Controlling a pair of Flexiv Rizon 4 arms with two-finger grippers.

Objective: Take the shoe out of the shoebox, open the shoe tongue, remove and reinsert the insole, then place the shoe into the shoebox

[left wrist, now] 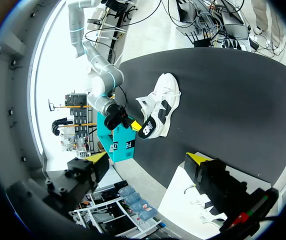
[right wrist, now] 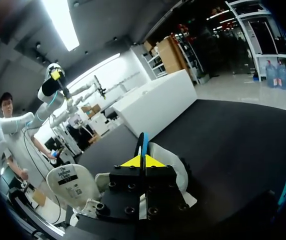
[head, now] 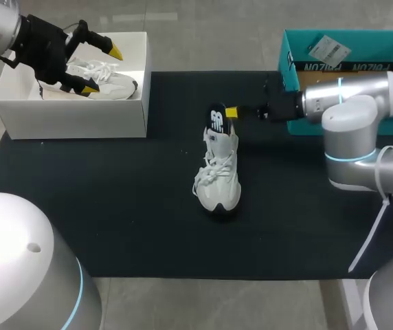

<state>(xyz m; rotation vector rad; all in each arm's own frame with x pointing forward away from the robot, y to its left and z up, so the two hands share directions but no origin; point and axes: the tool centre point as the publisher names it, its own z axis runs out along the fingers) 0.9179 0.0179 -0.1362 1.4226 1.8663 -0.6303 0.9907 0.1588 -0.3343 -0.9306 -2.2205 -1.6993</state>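
shoe (head: 218, 172): white trainer lying on the black mat (head: 114, 206) near the middle of the table, outside the box, toe toward the robot, heel toward the far edge, laces loose; also seen from the left wrist (left wrist: 164, 95) and just under the right wrist's fingers (right wrist: 170, 160)
insole (head: 217, 119): dark, with a white logo, its heel end lifted up and out over the shoe's heel; how much of it is still inside cannot be told; the left wrist shows it sticking out past the heel (left wrist: 150, 127), the right wrist shows its thin edge rising between the yellow tips (right wrist: 142, 142)
right gripper (head: 232, 111): at the shoe's heel, coming in from the right, fingers pinched narrow on the edge of the insole from both sides (right wrist: 143, 161); the left wrist sees it touching the insole (left wrist: 134, 125)
left gripper (head: 103, 69): over the white shoebox, fingers spread wide with nothing between them (left wrist: 148, 158)
white shoebox (head: 80, 118): at the far left of the mat, lid off, well apart from the shoe (left wrist: 178, 200) (right wrist: 155, 105)
second shoe (head: 107, 79): white, lying inside the shoebox under the left gripper (left wrist: 205, 212)
teal box (head: 347, 41): open, at the far right, behind the right arm (left wrist: 114, 145)
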